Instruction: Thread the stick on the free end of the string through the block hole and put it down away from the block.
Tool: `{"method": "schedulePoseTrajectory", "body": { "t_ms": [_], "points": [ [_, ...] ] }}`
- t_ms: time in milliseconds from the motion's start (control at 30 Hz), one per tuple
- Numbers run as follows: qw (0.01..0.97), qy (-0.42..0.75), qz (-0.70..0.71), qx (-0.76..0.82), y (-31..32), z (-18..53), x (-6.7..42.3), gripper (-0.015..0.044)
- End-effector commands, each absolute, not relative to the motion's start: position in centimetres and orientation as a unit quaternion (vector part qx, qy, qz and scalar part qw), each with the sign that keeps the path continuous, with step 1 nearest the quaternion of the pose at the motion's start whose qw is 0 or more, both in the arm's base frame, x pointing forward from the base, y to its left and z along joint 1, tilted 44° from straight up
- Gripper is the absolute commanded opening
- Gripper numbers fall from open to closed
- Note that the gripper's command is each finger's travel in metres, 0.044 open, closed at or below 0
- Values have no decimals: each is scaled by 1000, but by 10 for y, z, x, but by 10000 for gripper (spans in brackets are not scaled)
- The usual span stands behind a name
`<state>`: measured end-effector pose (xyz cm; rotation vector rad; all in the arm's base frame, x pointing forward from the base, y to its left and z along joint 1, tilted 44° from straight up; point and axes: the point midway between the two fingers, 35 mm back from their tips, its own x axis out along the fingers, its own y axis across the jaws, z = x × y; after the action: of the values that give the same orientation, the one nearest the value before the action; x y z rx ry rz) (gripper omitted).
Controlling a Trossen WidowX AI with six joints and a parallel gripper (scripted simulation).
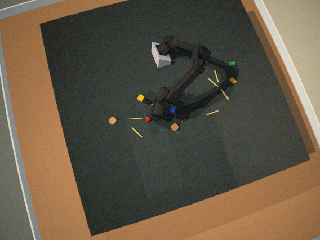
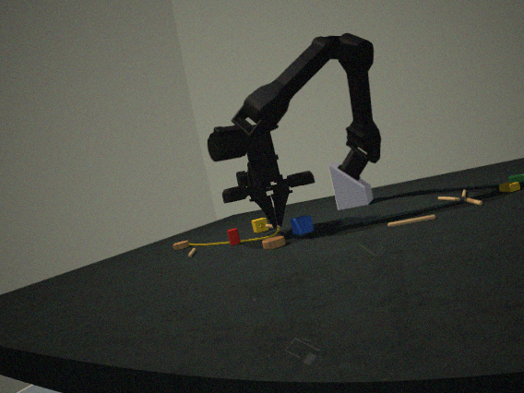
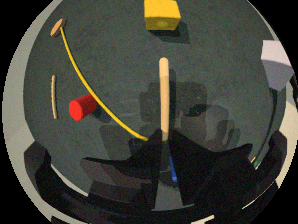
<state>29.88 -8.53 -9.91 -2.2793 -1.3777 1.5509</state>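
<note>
My gripper (image 2: 278,226) (image 3: 166,137) is shut on the wooden stick (image 3: 164,95) (image 2: 269,226), low above the table; in the top view the arm hides its fingertips. The stick points forward from the fingers, towards the yellow block (image 1: 141,98) (image 2: 259,225) (image 3: 161,15), and stands apart from it. A round mark like the hole shows on the block's near face; whether it goes through cannot be told. The yellow string (image 1: 132,119) (image 2: 208,244) (image 3: 78,72) runs from the round button (image 1: 112,120) (image 2: 181,245) (image 3: 58,27) to the stick's rear end at the fingers.
A red cylinder (image 1: 147,119) (image 2: 233,236) (image 3: 82,108) is beside the string. A blue block (image 1: 172,109) (image 2: 302,225) and a second wooden disc (image 1: 174,127) (image 2: 274,242) are near the gripper. A loose stick (image 1: 137,132) (image 3: 54,97) lies near the button; several others lie towards the right.
</note>
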Motion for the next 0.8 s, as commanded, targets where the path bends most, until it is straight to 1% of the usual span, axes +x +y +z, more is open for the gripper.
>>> {"method": "schedulePoseTrajectory", "body": {
  "t_ms": [0, 767],
  "points": [
    [30, -448, 504, -738, -88, -104, 292, 0],
    [30, -448, 504, -738, -99, -117, 269, 0]
  ]
}}
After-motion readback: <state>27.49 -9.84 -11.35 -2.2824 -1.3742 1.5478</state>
